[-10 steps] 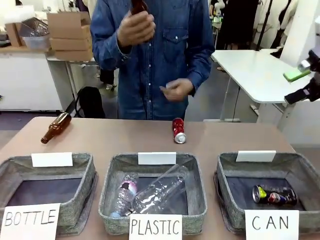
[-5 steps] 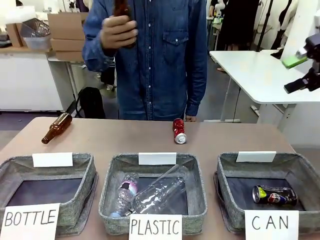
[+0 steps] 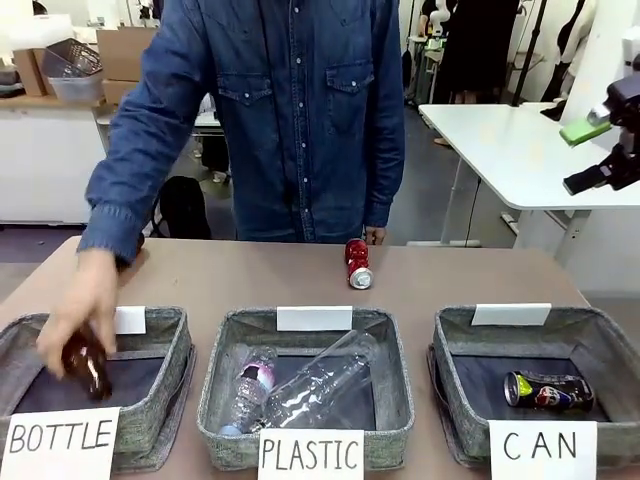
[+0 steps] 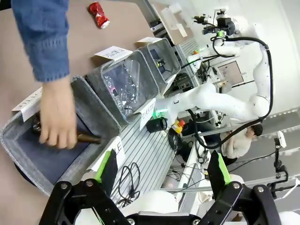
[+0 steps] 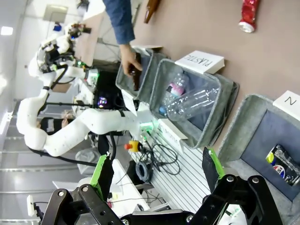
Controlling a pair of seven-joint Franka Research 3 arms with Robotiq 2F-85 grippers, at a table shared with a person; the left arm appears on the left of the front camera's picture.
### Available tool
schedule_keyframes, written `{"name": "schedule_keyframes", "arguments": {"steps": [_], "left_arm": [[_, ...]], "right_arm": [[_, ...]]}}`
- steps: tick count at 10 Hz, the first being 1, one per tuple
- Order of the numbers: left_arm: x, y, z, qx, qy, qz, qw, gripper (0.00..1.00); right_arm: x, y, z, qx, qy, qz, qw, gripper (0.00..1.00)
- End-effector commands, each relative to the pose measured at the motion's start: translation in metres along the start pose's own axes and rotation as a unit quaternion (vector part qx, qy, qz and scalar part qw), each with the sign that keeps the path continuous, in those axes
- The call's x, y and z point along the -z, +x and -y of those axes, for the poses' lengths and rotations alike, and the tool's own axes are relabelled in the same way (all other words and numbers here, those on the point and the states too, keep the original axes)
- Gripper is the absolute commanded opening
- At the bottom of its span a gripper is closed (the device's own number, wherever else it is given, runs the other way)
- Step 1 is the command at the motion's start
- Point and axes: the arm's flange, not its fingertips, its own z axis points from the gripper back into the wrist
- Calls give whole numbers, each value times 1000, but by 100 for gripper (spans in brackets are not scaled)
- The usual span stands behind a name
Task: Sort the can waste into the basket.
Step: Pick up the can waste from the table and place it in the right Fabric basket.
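A red can [image 3: 357, 263] with silver ends lies on its side at the far middle of the table; it also shows as the red can [image 4: 98, 8] and the red can [image 5: 247, 14] in the wrist views. The black can [image 3: 548, 390] lies inside the CAN basket [image 3: 452, 340] at the front right, and shows again as the black can [image 5: 281, 164]. My right gripper [image 3: 598, 155] hangs open high above the table's right edge, far from both cans. The right gripper [image 5: 157, 173] and the left gripper [image 4: 163, 173] both stand open with nothing between their fingers.
A person's hand [image 3: 75, 320] holds a brown bottle [image 3: 87, 368] down in the BOTTLE basket [image 3: 175, 345]. The PLASTIC basket [image 3: 215, 385] in the middle holds clear bottles. Another brown bottle [image 5: 151, 8] lies on the table's far left.
The person has leaned in and brought the brown bottle from chest height down into the BOTTLE basket. Both cans lie unmoved. My right gripper has barely shifted.
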Motion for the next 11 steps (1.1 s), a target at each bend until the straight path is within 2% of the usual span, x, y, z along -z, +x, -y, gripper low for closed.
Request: {"name": "schedule_keyframes", "arguments": {"steps": [1,3,4,5,9,10,11], "left_arm": [[-2,1,2,10,-7,4,1000,100],[-2,1,2,10,-7,4,1000,100],[-2,1,2,10,-7,4,1000,100],[-2,1,2,10,-7,4,1000,100],[-2,1,2,10,-7,4,1000,100],[-2,1,2,10,-7,4,1000,100],[-2,1,2,10,-7,4,1000,100]], "right_arm": [[3,-2,0,-6,1,-1,1000,100],[0,0,0,0,0,0,1000,100],[16,24,-5,25,-80,-16,996,100],[27,47,-1,20,-107,-37,993,100],[61,89,14,11,-170,-53,984,100],[46,66,11,1,-133,-41,990,100],[46,66,11,1,-133,-41,990,100]]}}
